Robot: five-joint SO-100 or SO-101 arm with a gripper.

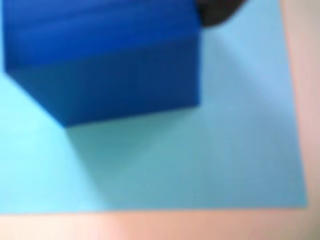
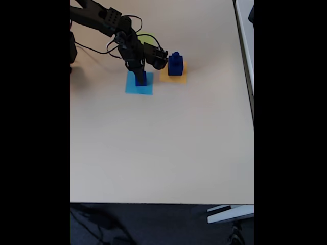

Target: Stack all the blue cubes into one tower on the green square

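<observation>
A large blue cube (image 1: 105,60) stands on the flat light-blue square (image 1: 210,160), blurred and close in the wrist view. One dark finger (image 1: 216,12) shows at the cube's upper right edge; the other is hidden. In the fixed view my gripper (image 2: 139,72) points down onto this blue cube (image 2: 141,79). To its right, a stepped stack of blue cubes (image 2: 176,64) stands on the orange-yellow square (image 2: 173,77). A sliver of the green square (image 2: 149,37) peeks out behind the arm.
The black arm (image 2: 102,18) reaches in from the top left with loose cables around it. Bare beige tabletop (image 2: 163,148) spreads toward the near edge. The table's right edge (image 2: 244,61) runs well to the right of the orange-yellow square.
</observation>
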